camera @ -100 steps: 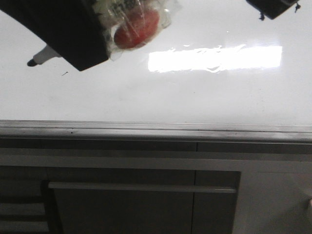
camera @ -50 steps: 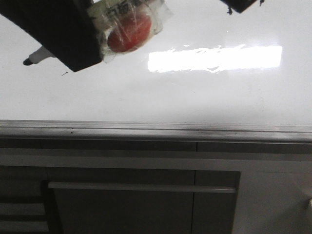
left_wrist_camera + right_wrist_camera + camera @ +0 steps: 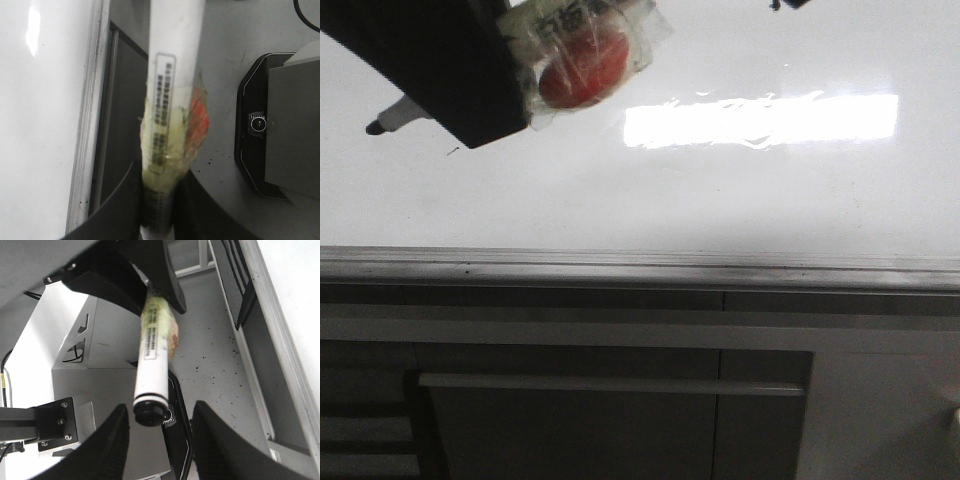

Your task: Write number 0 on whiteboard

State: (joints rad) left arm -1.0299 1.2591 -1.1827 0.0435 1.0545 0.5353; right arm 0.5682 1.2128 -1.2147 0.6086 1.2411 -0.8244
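Observation:
The whiteboard [image 3: 650, 190] is a glossy white surface with a silver rail along its near edge, and also shows in the left wrist view [image 3: 40, 115]. No number 0 shows on it. My left gripper [image 3: 535, 80] [image 3: 159, 200] is shut on a white marker [image 3: 172, 75] wrapped in yellowish and red tape. The marker's dark tip [image 3: 375, 127] pokes out over the board's left part; whether it touches cannot be told. My right gripper [image 3: 160, 440] is open, with the marker's black far end [image 3: 149, 412] in front of its gap. Only its edge [image 3: 790, 3] shows in the front view.
A tiny dark speck [image 3: 452, 151] marks the board near the marker tip. Bright glare [image 3: 760, 120] lies across the board's middle. Below the rail is a grey cabinet front with a bar handle [image 3: 610, 384]. Dark robot base parts [image 3: 280, 120] stand on the grey floor.
My right gripper has drawn back up and left until it is almost out of the front view. The left gripper and marker have shifted slightly left.

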